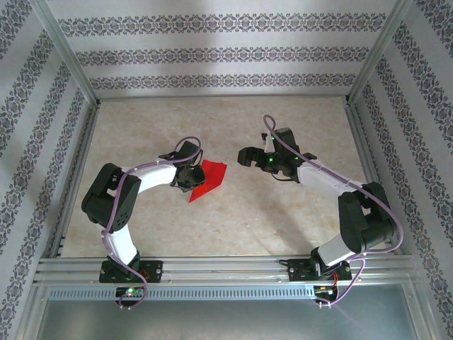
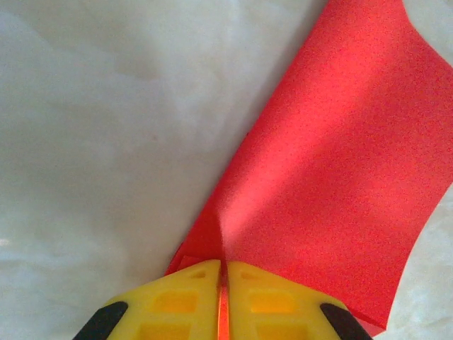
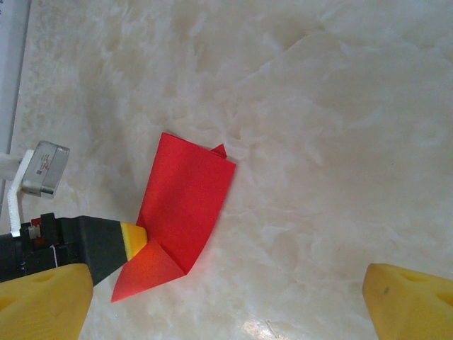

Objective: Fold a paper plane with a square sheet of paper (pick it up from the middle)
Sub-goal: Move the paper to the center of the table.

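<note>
The red paper [image 1: 210, 177] lies left of the table's centre, folded into a narrow creased shape with a pointed lower end. My left gripper [image 1: 189, 177] is shut on its left edge. In the left wrist view the yellow fingers [image 2: 184, 297] are pressed together at my left gripper [image 2: 223, 276], with a thin line of the red paper [image 2: 333, 163] pinched between them and a crease running up from the pinch. My right gripper [image 1: 244, 156] hovers open to the right of the paper, apart from it. The right wrist view looks down on the red paper [image 3: 187, 198], held by the left fingertip [image 3: 133, 241], with my right gripper [image 3: 226, 312] spread wide.
The beige marble tabletop [image 1: 233, 219] is fenced by aluminium rails [image 1: 212, 269] at the near edge and along both sides, with patterned walls behind. Bare surface lies between the paper and the right arm.
</note>
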